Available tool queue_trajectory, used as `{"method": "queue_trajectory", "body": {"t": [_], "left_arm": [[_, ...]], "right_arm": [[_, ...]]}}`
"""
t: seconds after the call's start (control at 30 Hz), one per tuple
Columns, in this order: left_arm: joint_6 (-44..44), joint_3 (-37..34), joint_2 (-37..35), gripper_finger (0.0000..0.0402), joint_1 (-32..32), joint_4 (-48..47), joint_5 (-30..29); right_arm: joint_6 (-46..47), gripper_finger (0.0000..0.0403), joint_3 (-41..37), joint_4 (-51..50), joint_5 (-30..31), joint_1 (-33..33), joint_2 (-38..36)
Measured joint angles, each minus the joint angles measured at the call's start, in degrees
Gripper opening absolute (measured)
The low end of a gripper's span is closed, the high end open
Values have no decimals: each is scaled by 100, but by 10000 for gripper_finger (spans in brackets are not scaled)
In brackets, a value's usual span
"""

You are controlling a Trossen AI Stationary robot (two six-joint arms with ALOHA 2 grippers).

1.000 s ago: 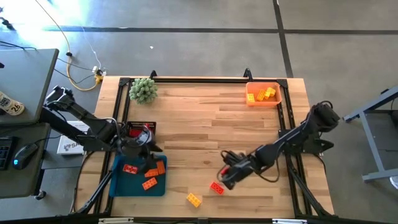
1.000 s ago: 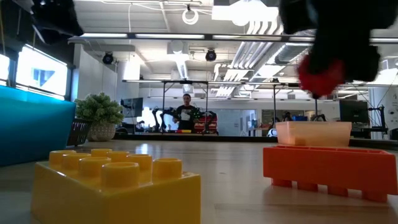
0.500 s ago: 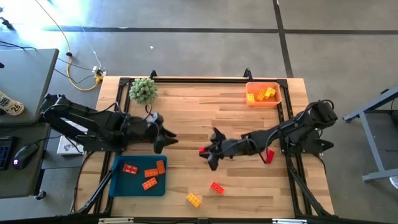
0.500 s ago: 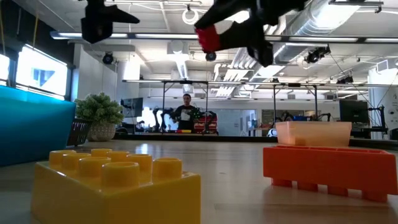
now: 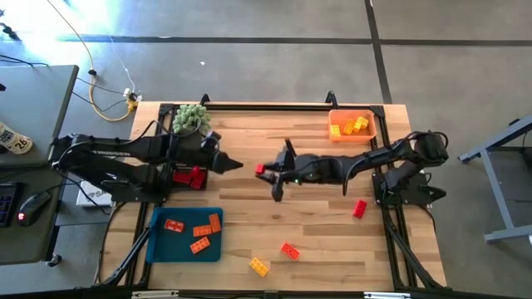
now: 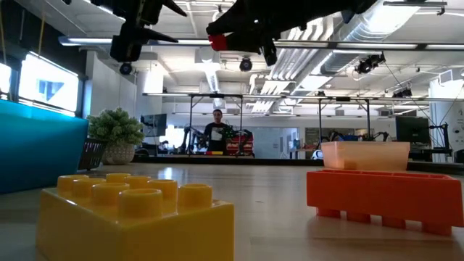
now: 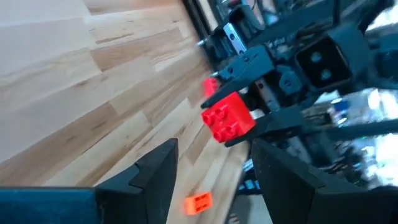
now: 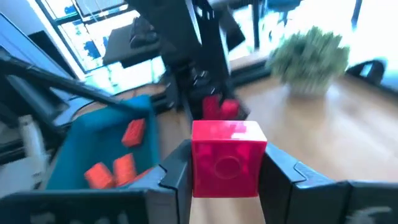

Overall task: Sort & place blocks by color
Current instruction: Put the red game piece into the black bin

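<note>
My right gripper hangs above the middle of the table, shut on a red block. My left gripper faces it from the table's left side, open and holding nothing; in its wrist view the red block floats just beyond its fingertips. Several orange-red blocks lie in the blue tray at the near left. Yellow blocks lie in the orange tray at the far right. A red block, an orange block and a yellow block lie loose on the table. My right gripper pinches the red block by two opposite sides between its two fingers. The fingers come nearly level from the table's right side, pointing left. The block is lifted clear, well above the tabletop.
A green plant ball stands at the far left corner. A dark box with red contents sits under my left arm. A black frame rail runs along the far edge. Bare wood lies between the two trays.
My right gripper has carried the red block up from near the table's front edge toward its middle and left, tipping from pointing down to nearly level. My left gripper has swung from above the blue tray toward the far edge and right, rolling as it went, and now faces the block.
</note>
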Motion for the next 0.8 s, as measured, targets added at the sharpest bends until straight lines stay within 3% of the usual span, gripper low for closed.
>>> {"method": "queue_trajectory", "body": {"t": [0.17,0.47,0.8], "left_arm": [[-333,0,0,195,519,479,656],[-1123,0,0,195,1323,968,1888],[-1599,0,127,195,1734,1841,1950]], "right_arm": [[-935,110,0,470,-16,-293,0],[-1704,110,0,1704,-329,-686,0],[-1799,110,183,2085,-813,-884,6]]}}
